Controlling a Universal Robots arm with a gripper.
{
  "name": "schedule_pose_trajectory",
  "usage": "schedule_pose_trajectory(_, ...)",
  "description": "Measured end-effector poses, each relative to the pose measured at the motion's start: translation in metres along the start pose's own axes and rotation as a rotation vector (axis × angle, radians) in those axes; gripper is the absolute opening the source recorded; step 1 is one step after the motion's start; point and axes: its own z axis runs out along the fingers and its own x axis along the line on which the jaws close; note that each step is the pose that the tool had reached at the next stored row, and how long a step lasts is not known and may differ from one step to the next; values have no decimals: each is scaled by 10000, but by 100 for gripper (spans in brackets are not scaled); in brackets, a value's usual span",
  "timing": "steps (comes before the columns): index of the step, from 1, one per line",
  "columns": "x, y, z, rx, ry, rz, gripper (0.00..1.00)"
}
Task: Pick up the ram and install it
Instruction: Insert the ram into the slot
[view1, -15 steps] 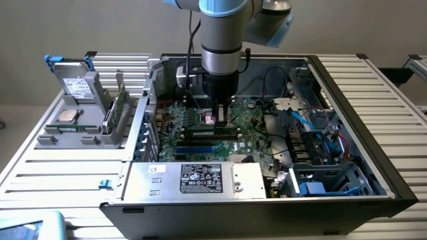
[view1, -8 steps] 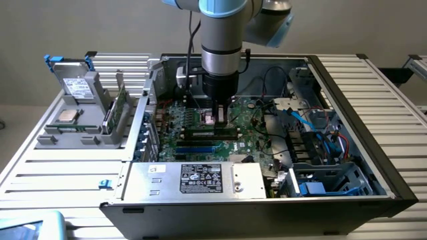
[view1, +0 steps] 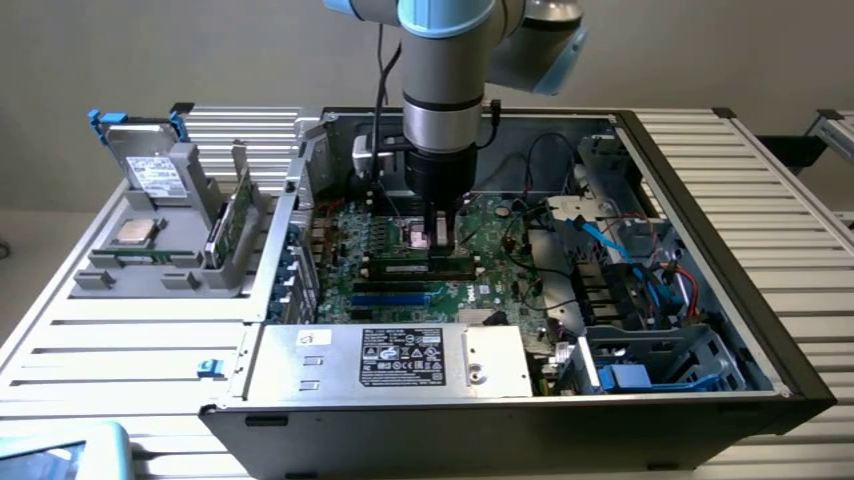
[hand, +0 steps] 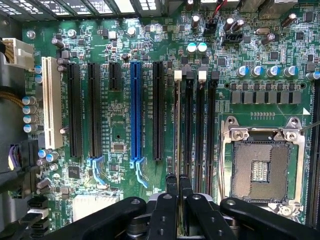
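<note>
My gripper (view1: 424, 238) hangs straight down inside the open computer case, over the green motherboard (view1: 497, 222). In the wrist view its two black fingers (hand: 171, 186) are pressed together on the ram (hand: 178, 125). The ram appears edge-on there as a thin pale strip running along the outermost of the black memory slots (hand: 200, 130), beside the white clips. From the exterior view the ram (view1: 420, 266) is a dark, narrow stick lying level just below the gripper. Whether it is fully seated in the slot I cannot tell.
The bare processor socket (hand: 260, 170) lies beside the memory slots. A silver power supply (view1: 387, 360) and cables (view1: 601, 240) crowd the case. On the exterior view's left, a grey rack (view1: 174, 270) holds an upright green board (view1: 238, 215), a square chip (view1: 134, 232) and a grey drive (view1: 150, 165).
</note>
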Motion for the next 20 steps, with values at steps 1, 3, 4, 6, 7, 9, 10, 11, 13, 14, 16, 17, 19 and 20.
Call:
schedule_pose_trajectory(1,0,0,1,1,-2,0,15)
schedule_pose_trajectory(3,0,-1,-5,5,-6,2,21)
schedule_pose_trajectory(4,1,-2,-12,5,-8,1,28)
schedule_pose_trajectory(6,4,-14,-53,5,-11,-1,28)
schedule_pose_trajectory(7,6,-26,-92,2,-14,0,28)
schedule_pose_trajectory(9,13,-59,-181,-26,-11,-3,28)
schedule_pose_trajectory(10,16,-76,-220,-46,-11,-4,28)
schedule_pose_trajectory(11,18,-92,-256,-74,-11,-6,28)
schedule_pose_trajectory(13,22,-128,-313,-143,-10,-13,28)
schedule_pose_trajectory(14,25,-151,-341,-182,-8,-18,28)
schedule_pose_trajectory(16,28,-201,-389,-255,-10,-23,28)
schedule_pose_trajectory(17,29,-228,-413,-290,-10,-25,28)
schedule_pose_trajectory(19,32,-274,-446,-395,-8,-34,28)
schedule_pose_trajectory(20,31,-286,-450,-475,-10,-39,28)
